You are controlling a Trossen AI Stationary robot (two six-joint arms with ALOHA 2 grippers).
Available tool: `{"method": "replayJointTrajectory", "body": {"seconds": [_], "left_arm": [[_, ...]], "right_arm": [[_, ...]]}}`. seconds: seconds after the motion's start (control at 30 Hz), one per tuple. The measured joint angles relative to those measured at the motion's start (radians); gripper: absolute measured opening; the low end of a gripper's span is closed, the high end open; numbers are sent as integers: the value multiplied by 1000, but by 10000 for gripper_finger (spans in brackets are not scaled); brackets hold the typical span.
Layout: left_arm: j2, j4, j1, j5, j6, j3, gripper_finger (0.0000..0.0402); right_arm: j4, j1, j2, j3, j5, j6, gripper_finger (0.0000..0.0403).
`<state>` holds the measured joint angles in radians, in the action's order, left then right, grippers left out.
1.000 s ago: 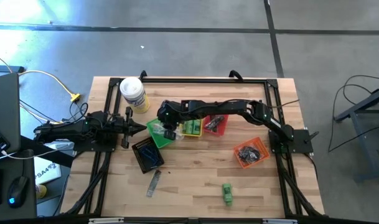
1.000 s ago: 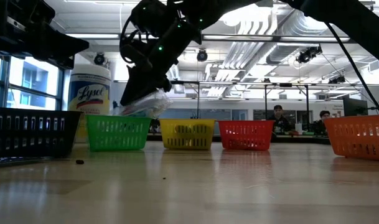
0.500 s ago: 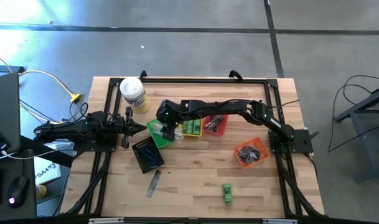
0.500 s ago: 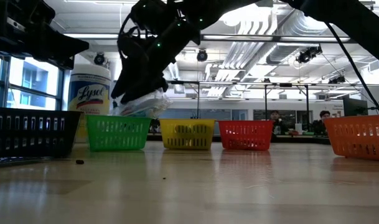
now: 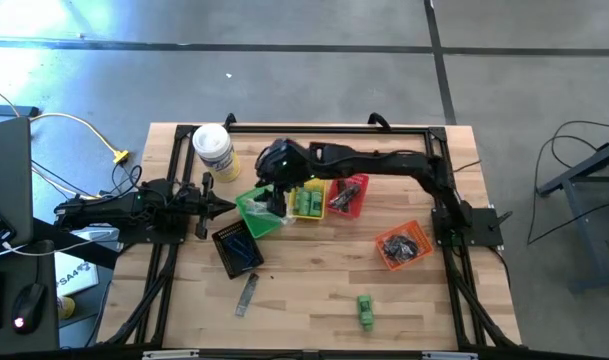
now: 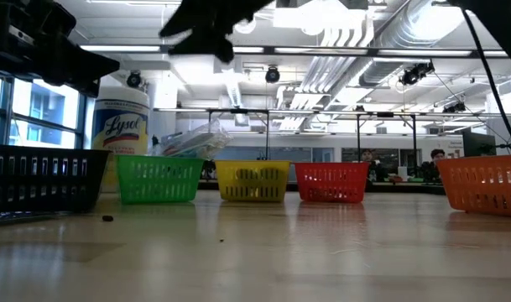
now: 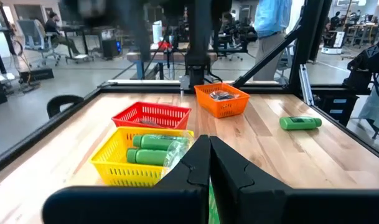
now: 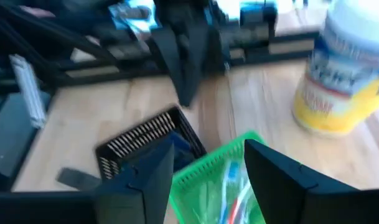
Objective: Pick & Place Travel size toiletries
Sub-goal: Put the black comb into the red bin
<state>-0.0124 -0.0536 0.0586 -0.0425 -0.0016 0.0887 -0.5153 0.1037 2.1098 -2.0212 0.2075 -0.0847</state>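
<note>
From above, the right hand (image 5: 275, 196) hangs over the green basket (image 5: 254, 213) at the middle of the wooden surface (image 5: 314, 280), its fingers spread and holding nothing, while the left hand (image 5: 224, 207) waits at the surface's left edge, pressed shut and empty. Clear-wrapped sticks (image 5: 252, 208) lie in the green basket, green mini bottles (image 5: 307, 203) fill the yellow basket (image 5: 308, 187) beside it, dark items sit in the red basket (image 5: 356, 197) and the orange basket (image 5: 415, 238), blue pieces in the black basket (image 5: 228, 262); one green bottle (image 5: 365, 309) and a grey comb (image 5: 247, 294) lie loose near the front edge. At surface level, the clear sticks (image 6: 188, 140) jut above the green basket's rim (image 6: 159, 159), before the white canister (image 6: 120, 126). The left wrist camera shows its closed fingers (image 7: 229, 171) before the yellow basket (image 7: 124, 163). The right wrist camera shows parted fingers (image 8: 273, 174) above the green basket (image 8: 201, 174).
</note>
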Motion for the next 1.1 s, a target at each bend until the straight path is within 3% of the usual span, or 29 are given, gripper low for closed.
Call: {"method": "replayJointTrajectory", "body": {"seconds": [0.23, 0.57, 0.87, 1.1], "left_arm": [[0, -3, 0, -1, -26, 0, 0], [0, -30, 0, 1, -30, -1, 0], [0, -32, 0, 2, -56, -1, 0], [0, -31, 0, 3, -56, -1, 0]], "right_arm": [[28, -68, -81, 0, 40, 74, 136], [104, -126, -235, 1, 143, 153, 11], [140, -120, -429, 29, 137, 138, 2], [296, -144, -655, 281, 42, 113, 2]]}}
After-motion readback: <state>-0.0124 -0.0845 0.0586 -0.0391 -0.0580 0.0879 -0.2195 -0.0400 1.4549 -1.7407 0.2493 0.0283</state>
